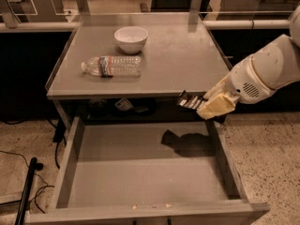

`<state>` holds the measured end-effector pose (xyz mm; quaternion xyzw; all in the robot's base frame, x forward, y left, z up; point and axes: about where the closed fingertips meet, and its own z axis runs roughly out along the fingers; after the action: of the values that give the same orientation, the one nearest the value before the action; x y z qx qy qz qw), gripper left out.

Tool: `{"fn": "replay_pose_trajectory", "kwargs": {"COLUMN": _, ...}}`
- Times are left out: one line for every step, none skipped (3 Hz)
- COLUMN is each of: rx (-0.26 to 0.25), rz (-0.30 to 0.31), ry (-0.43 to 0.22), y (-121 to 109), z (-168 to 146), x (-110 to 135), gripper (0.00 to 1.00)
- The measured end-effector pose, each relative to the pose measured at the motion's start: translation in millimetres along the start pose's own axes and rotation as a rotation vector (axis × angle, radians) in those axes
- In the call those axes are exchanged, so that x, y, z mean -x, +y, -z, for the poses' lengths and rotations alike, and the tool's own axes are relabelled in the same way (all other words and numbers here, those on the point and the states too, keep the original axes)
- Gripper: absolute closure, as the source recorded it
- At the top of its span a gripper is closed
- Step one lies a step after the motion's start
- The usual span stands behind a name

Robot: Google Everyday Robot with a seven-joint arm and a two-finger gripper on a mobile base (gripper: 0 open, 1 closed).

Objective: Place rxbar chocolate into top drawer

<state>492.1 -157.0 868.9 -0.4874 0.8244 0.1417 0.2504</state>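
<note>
My gripper point(202, 106) comes in from the right on a white arm and is shut on the rxbar chocolate point(189, 101), a small black bar with pale stripes that sticks out to the left of the yellowish fingers point(216, 105). It hangs in the air just past the table's front edge, above the back right part of the top drawer point(145, 172). The drawer is pulled wide open below the table, with a bare grey bottom. The bar's shadow falls on the drawer's back right area.
On the grey tabletop point(183, 64) lie a clear water bottle point(112, 66) on its side and a white bowl point(131, 39) behind it. A black pole point(27, 191) and cables lie on the floor at the left. Small items sit on the shelf under the tabletop.
</note>
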Motion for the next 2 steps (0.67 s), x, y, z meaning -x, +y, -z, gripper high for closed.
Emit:
{"fn": "replay_pose_trajectory", "kwargs": {"rx": 0.039, "rz": -0.034, "ry": -0.068, "y": 16, "z": -24, "x": -8, "gripper": 1.00}}
{"fn": "replay_pose_trajectory", "kwargs": {"rx": 0.064, "rz": -0.091, "ry": -0.202, "y": 44, "z": -55, "x": -12, "gripper": 1.00}}
